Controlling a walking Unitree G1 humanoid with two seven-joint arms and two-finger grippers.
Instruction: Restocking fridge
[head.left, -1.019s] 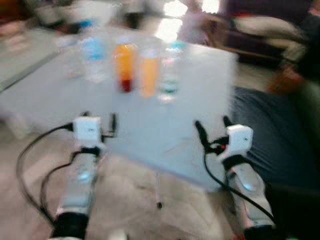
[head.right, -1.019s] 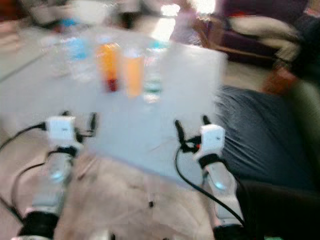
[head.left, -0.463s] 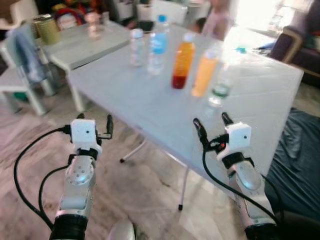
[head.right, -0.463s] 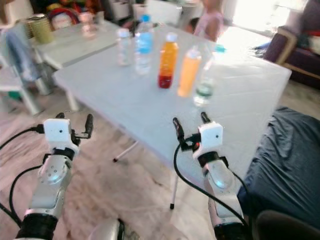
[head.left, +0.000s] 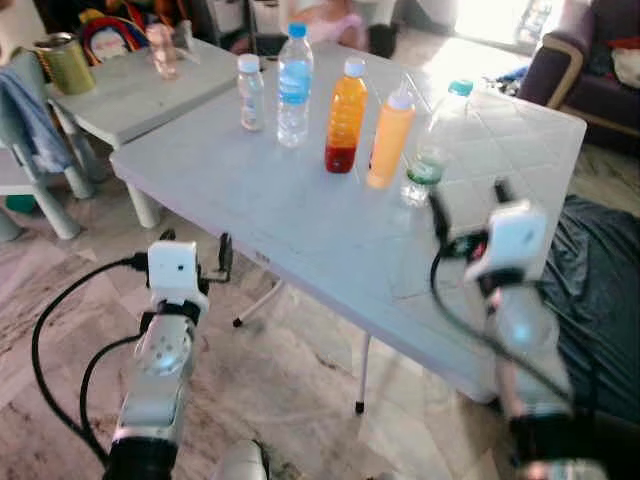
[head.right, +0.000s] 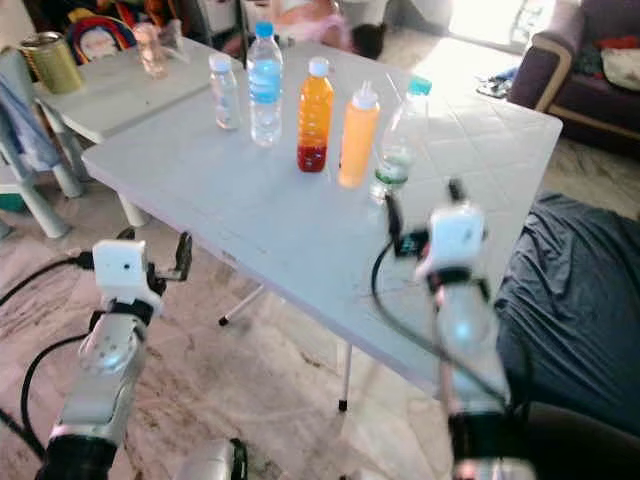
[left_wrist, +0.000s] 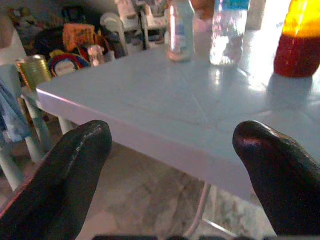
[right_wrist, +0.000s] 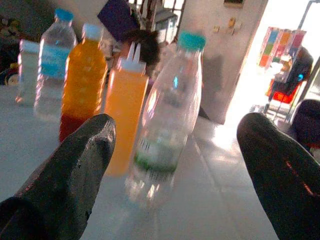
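Right gripper (head.left: 470, 210) is raised over the white folding table (head.left: 300, 215), fingers spread wide and empty, aimed at the clear plastic bottle with a teal cap (right_wrist: 167, 117) directly ahead. Risk: the light bottle may tip, or a finger may knock the pale orange squeeze bottle (right_wrist: 125, 112) just beside it. Left gripper (head.left: 195, 262), open and empty, waits just off the table edge. Bottle contents are unreadable against the glare; the right arm is motion-blurred. No fridge can be located.
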